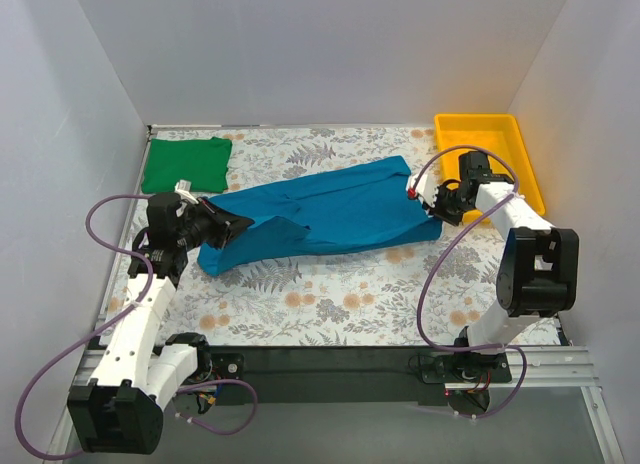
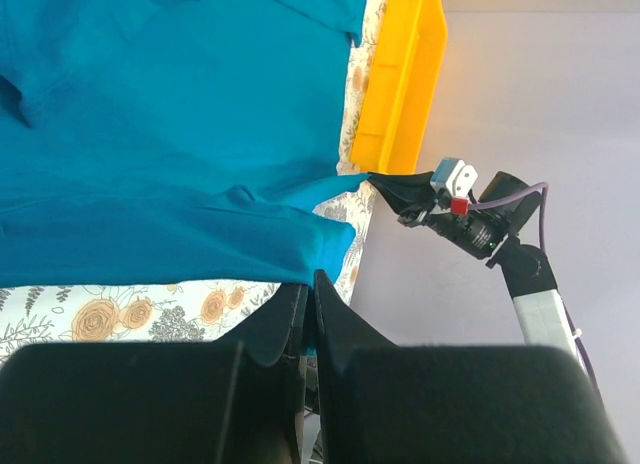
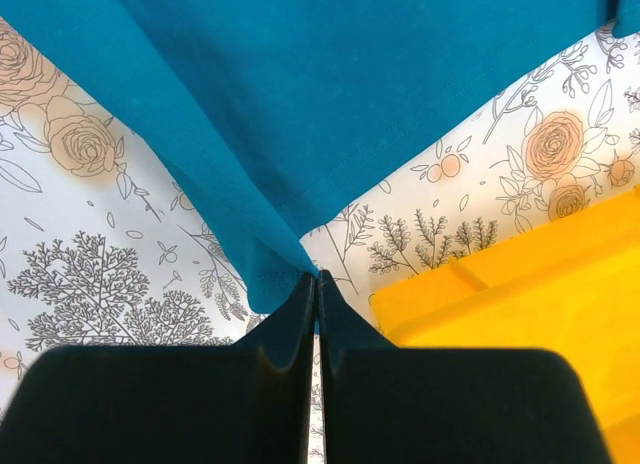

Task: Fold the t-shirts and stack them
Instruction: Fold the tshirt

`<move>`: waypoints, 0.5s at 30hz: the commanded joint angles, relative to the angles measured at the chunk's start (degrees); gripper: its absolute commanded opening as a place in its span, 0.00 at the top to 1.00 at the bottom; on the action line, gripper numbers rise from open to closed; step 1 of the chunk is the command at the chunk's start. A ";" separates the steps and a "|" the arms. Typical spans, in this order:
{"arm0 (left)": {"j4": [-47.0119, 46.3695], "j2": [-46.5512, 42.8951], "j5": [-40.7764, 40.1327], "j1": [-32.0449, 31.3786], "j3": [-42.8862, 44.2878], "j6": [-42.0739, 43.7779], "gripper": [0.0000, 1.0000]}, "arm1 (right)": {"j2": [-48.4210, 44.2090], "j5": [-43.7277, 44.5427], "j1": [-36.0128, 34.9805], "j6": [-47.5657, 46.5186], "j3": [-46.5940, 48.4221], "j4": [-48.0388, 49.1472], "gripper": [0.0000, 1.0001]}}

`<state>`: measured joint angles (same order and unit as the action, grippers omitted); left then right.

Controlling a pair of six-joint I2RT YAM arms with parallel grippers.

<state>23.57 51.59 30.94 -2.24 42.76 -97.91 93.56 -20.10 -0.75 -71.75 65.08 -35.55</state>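
The left claw (image 1: 236,225) and right claw (image 1: 431,206) each pinch an end of the teal t-shirt (image 1: 330,212), mid-fold; next, both should carry it over evenly

The back wall (image 1: 320,54), left wall (image 1: 60,134) and right wall (image 1: 590,84) are plain white panels. The table (image 1: 330,309) carries a white cover printed with flowers and ferns; a black strip (image 1: 330,369) runs along its near edge. Lighting is even.

Top looks down; wrists close — all share teal t-shirt (image 1: 330,214)
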 commanded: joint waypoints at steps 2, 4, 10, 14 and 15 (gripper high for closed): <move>0.95 0.17 1.32 1.01 1.97 2.02 1.00 | 1.27 -1.52 0.14 1.08 3.91 -0.92 0.99; 1.12 0.17 1.32 1.10 1.89 2.19 1.00 | 1.89 -1.70 0.14 1.26 4.70 -1.19 0.99; 1.39 0.09 1.58 1.62 1.18 2.55 1.00 | 4.35 -2.75 0.14 1.52 8.13 -2.86 0.99; 1.13 0.35 1.76 1.89 0.92 2.81 1.00 | 6.02 -3.10 0.14 1.70 9.80 -3.74 0.99; 1.12 0.52 1.76 1.98 1.01 2.90 1.00 | 6.37 -3.11 0.14 1.61 9.98 -3.82 0.99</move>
<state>24.25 52.16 31.70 -0.80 42.81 -96.40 99.07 -21.52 -0.75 -70.61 72.23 -37.67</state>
